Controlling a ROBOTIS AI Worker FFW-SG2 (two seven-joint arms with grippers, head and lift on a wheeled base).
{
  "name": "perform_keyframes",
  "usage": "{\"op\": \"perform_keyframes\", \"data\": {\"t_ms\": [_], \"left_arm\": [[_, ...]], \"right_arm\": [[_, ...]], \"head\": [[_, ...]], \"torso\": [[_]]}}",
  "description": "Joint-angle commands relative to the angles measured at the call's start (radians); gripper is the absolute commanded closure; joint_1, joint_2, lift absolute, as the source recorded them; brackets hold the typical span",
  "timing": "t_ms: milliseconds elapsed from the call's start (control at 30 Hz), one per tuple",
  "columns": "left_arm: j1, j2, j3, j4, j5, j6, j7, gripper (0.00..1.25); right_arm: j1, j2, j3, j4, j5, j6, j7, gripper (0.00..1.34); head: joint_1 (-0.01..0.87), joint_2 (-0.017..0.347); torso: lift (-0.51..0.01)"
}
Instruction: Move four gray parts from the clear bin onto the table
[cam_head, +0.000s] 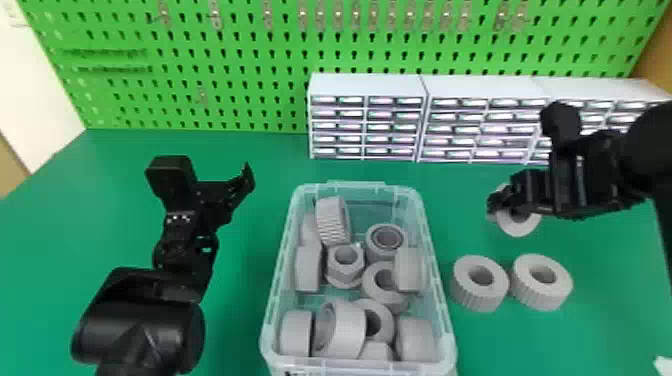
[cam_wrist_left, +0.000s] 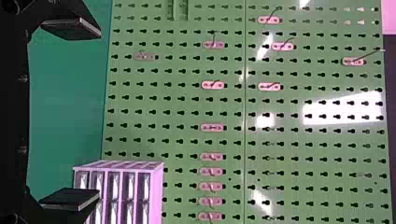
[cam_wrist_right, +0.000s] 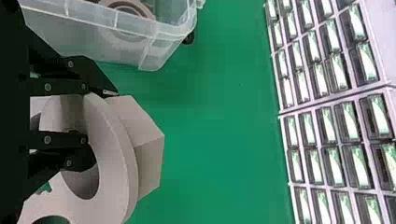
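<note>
Right gripper (cam_head: 500, 202) closed on the wall of a gray flanged hexagonal part (cam_head: 519, 226), right of the clear plastic bin (cam_head: 442, 300). Left gripper (cam_head: 225, 190) wide apart, holding nothing. Two gray ribbed rings (cam_head: 466, 295) lie nearer on the green table (cam_head: 600, 340), just beside the bin's rim. White drawer cabinets (cam_head: 370, 85) bound the space behind.

Green pegboard (cam_head: 240, 60) dotted with black holes; plain green table (cam_head: 240, 320); gray parts (cam_head: 331, 221), one finely ribbed.
</note>
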Motion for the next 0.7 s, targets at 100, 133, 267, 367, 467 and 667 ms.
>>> {"op": "perform_keyframes", "data": {"t_ms": [100,133,267,367,467,667], "left_arm": [[-0.001,0.0,-0.005,0.0,0.0,0.0,0.003,0.09],[-0.001,-0.001,-0.003,0.0,0.0,0.0,0.002,0.09],[-0.001,0.0,-0.002,0.0,0.0,0.0,0.003,0.09],[-0.001,-0.001,0.0,0.002,0.0,0.0,0.003,0.09],[0.001,-0.001,0.0,0.002,0.0,0.0,0.003,0.09],[-0.003,0.0,0.0,0.002,0.0,0.0,0.003,0.09]], "right_arm": [[0.022,-0.002,-0.007,0.002,0.014,0.012,0.0,1.0],[0.025,-0.002,-0.009,0.001,0.012,0.012,0.0,1.0],[0.039,-0.01,-0.009,-0.002,0.006,0.012,0.0,1.0],[0.048,-0.014,-0.012,-0.005,0.0,0.012,0.0,1.0],[0.06,-0.018,-0.017,-0.019,-0.002,0.012,0.0,1.0],[0.066,-0.028,-0.024,-0.025,-0.002,0.012,0.0,1.0]], "head": [[0.693,0.072],[0.693,0.072],[0.693,0.072],[0.693,0.072],[0.693,0.072],[0.693,0.072]], "torso": [[-0.052],[-0.052],[-0.052],[-0.052],[-0.052],[-0.052]]}}
